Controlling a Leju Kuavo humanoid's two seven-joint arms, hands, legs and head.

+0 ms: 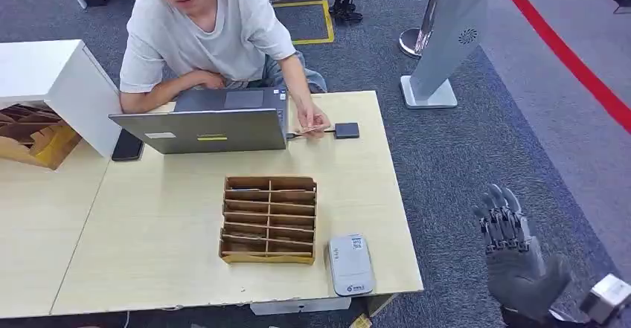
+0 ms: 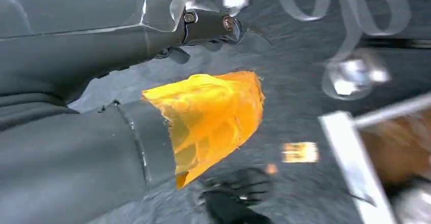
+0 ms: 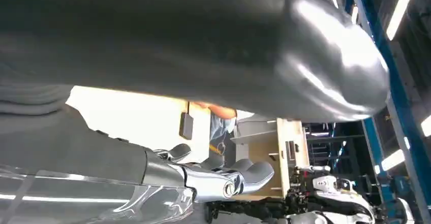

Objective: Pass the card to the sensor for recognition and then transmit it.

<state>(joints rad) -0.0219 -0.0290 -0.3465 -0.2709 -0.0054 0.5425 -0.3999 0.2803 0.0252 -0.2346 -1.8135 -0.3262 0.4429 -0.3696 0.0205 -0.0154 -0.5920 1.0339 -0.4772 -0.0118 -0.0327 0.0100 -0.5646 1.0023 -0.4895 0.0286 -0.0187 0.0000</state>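
The card (image 1: 309, 125) is held over the far part of the table (image 1: 171, 216), between the fingers of a person's hand (image 1: 314, 120), just beside a small dark sensor (image 1: 347, 130) that is cabled toward the laptop (image 1: 205, 123). It is a thin tan piece; its face cannot be read.

Right hand (image 1: 513, 257): raised off the table's right side, over the carpet, fingers extended upward and close together, holding nothing. Well apart from the card. Left hand (image 2: 101, 56): seen in its wrist view against the floor, with an orange-tipped thumb (image 2: 213, 117) in front; the picture is blurred and I cannot tell whether its fingers are apart or closed, though nothing is seen in it.

Nearer the robot stand a cardboard slotted organizer (image 1: 269, 219) and a white-grey device (image 1: 350, 264) at the near edge.

Judgement: the step in hand is the reach to take the card, not yet begun. To do it well, carry the right hand in high over the table's right corner, clear of the white-grey device and the organizer, and approach the card from its open side, away from the person's fingers. Pinch it by an edge, keep it flat, then bring it squarely over the sensor.
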